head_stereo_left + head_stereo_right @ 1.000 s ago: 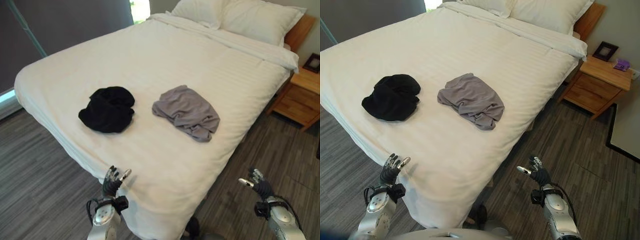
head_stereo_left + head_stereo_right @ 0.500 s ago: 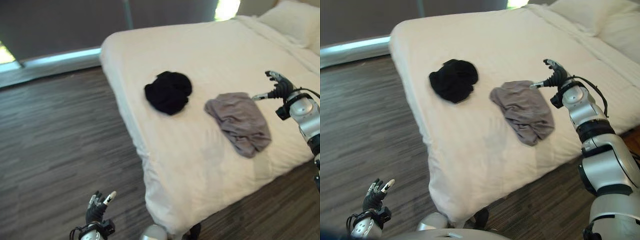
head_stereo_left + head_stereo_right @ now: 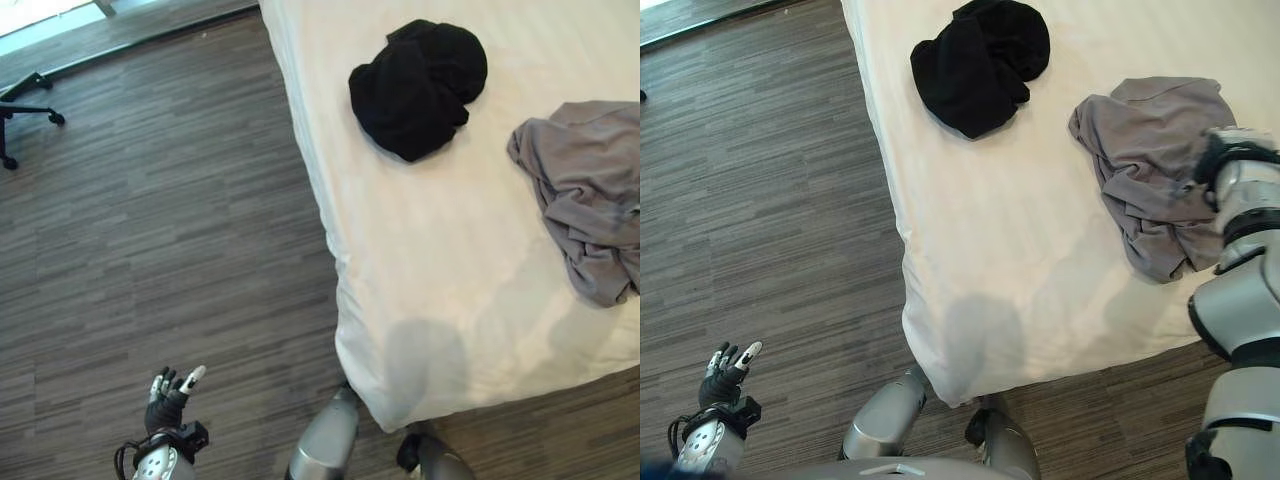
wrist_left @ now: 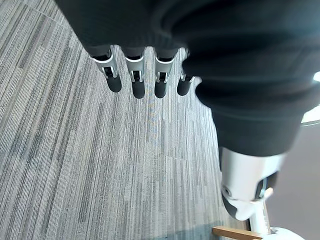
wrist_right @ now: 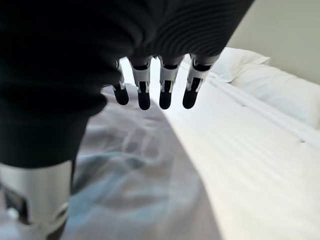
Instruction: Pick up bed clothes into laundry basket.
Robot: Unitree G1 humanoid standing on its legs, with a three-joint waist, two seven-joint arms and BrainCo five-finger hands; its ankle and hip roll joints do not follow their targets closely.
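Note:
Two garments lie on the white bed: a crumpled black one near the bed's left edge and a rumpled grey one to its right. My right hand hangs just over the grey garment's right side. In the right wrist view its fingers are straight above the grey cloth and hold nothing. Low at the left, my left hand is over the wooden floor, well clear of the bed. Its fingers are straight and empty.
Dark wood flooring spreads wide to the left of the bed. A black wheeled chair base stands at the far left. The bed's corner hangs close in front of me. Pillows lie at the bed's head.
The camera has swung down and left, so the whole picture shifted. My right hand has moved across to just over the grey garment. The left hand stays low over the floor.

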